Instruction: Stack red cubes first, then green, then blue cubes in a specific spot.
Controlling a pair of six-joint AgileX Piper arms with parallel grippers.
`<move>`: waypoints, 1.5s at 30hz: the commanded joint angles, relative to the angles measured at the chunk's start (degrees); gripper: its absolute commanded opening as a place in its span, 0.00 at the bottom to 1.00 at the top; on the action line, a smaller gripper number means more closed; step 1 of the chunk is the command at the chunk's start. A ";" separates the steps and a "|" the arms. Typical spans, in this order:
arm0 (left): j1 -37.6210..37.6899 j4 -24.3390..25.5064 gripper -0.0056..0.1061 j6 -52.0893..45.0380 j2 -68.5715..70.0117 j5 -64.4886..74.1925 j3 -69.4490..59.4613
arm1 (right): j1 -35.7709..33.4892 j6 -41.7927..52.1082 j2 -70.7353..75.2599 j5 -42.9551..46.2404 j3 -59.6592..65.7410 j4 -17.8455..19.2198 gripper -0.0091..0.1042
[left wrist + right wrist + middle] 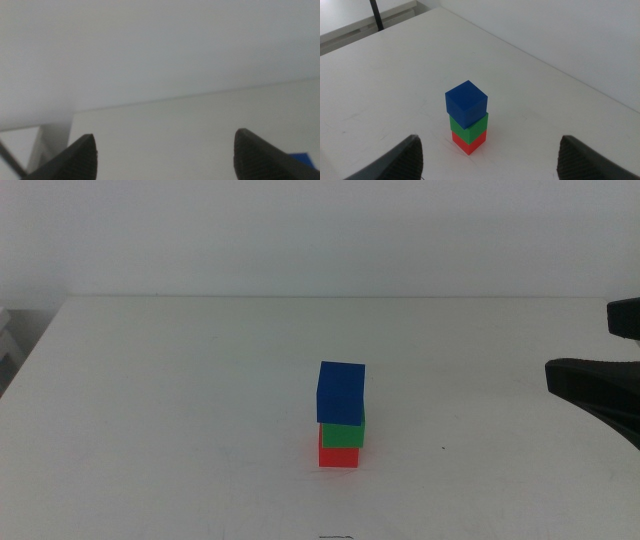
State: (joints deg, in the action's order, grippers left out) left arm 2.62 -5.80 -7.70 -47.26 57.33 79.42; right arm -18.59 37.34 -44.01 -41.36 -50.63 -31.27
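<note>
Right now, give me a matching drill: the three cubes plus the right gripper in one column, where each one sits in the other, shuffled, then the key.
Column 1
1. red cube
2. green cube
3. blue cube
4. right gripper

Column 2
A. top of the stack, turned slightly against the cube below
B. off to the right side of the table, jaws open, clear of the stack
C. bottom of the stack, on the tabletop
D. middle of the stack

Pairs: 1-C, 2-D, 3-A, 4-B
</note>
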 commanded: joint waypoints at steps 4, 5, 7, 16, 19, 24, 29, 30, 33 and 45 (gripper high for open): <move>-0.05 -2.92 0.89 0.02 5.49 -13.80 -8.52 | 0.58 0.54 0.19 3.13 -1.38 -1.41 0.81; -0.05 -2.92 0.89 0.02 6.66 -15.16 -10.71 | 0.93 0.54 0.19 3.13 -1.38 -1.53 0.81; -0.05 -2.86 0.89 0.02 8.77 -17.01 -14.70 | 1.89 0.54 0.26 3.13 -1.38 -2.12 0.81; -0.05 -2.87 0.89 0.02 21.67 -30.45 -36.86 | 4.70 0.54 7.83 19.01 8.12 13.64 0.81; -0.05 -2.81 0.89 0.02 26.45 -38.07 -45.21 | 6.44 0.54 12.17 28.75 15.17 17.86 0.81; -0.05 -1.53 0.89 0.02 35.74 -47.39 -57.81 | 13.25 0.54 22.02 32.08 26.42 18.77 0.81; -0.05 -1.37 0.89 0.02 42.63 -48.76 -67.18 | 20.47 0.54 32.79 31.63 35.89 18.42 0.81; -0.05 -1.37 0.89 0.02 43.66 -48.76 -68.73 | 21.04 0.54 34.39 31.63 37.25 18.13 0.81; -0.05 -1.37 0.89 0.02 45.49 -48.78 -72.61 | 21.45 0.54 39.45 31.63 41.70 17.55 0.81; -0.05 -1.37 0.89 0.02 47.17 -48.84 -76.84 | 21.45 0.54 44.80 31.58 45.01 15.31 0.81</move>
State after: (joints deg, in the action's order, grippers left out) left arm 2.62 -6.76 -7.70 0.63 13.17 1.07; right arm 2.34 37.34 0.51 -14.28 -4.06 -15.56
